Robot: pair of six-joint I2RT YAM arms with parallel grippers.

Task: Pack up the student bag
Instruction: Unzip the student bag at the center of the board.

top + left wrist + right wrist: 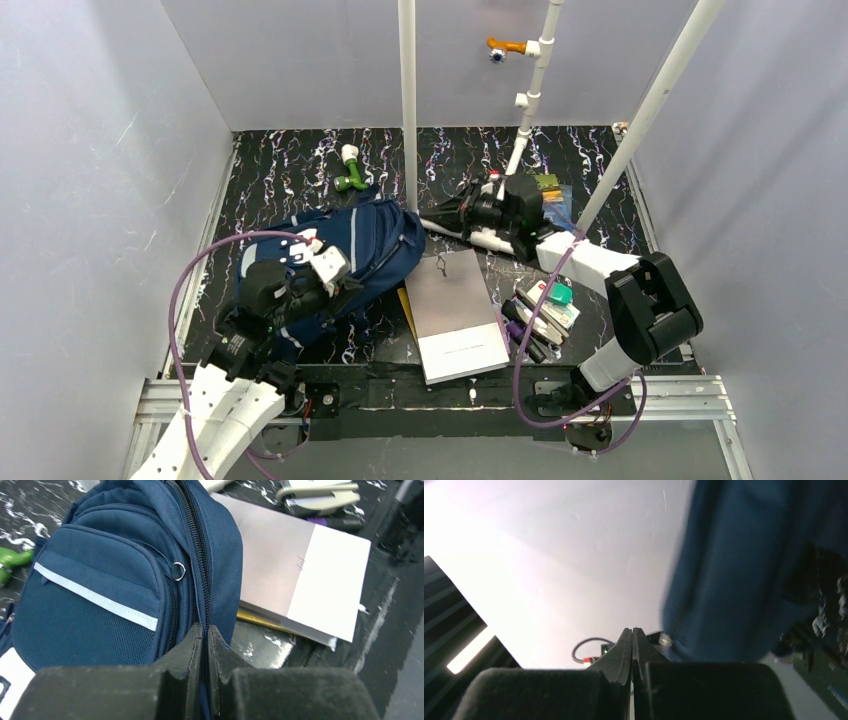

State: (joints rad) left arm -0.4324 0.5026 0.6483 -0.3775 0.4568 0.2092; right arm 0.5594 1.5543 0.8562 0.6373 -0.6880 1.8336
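Student bag [370, 245]: navy fabric with a pale grey stripe across the pocket panel. It lies flat on the left half of the surface, one end toward the centre.
Left gripper [205, 635]: jaws closed, pinching the bag's fabric along the zip line.
Right gripper [632, 632]: jaws pressed together, blue fabric just beside them. Whether anything thin is caught between them cannot be told.
Grey book [455, 310]: lies flat, touching the bag's right side, with a yellow item [255, 619] showing beneath its edge.
Pens and markers [535, 320]: loose cluster just right of the book.
Green toy [349, 170]: on the surface beyond the bag, apart from it.
Surface: black mat [270, 180] with white and purple marbling, bounded at the near edge by a metal rail [480, 395].
Room: plain pale grey walls [100, 150] on three sides. White pipes [408, 100] rise from the mat, one carrying an orange fitting [507, 45].
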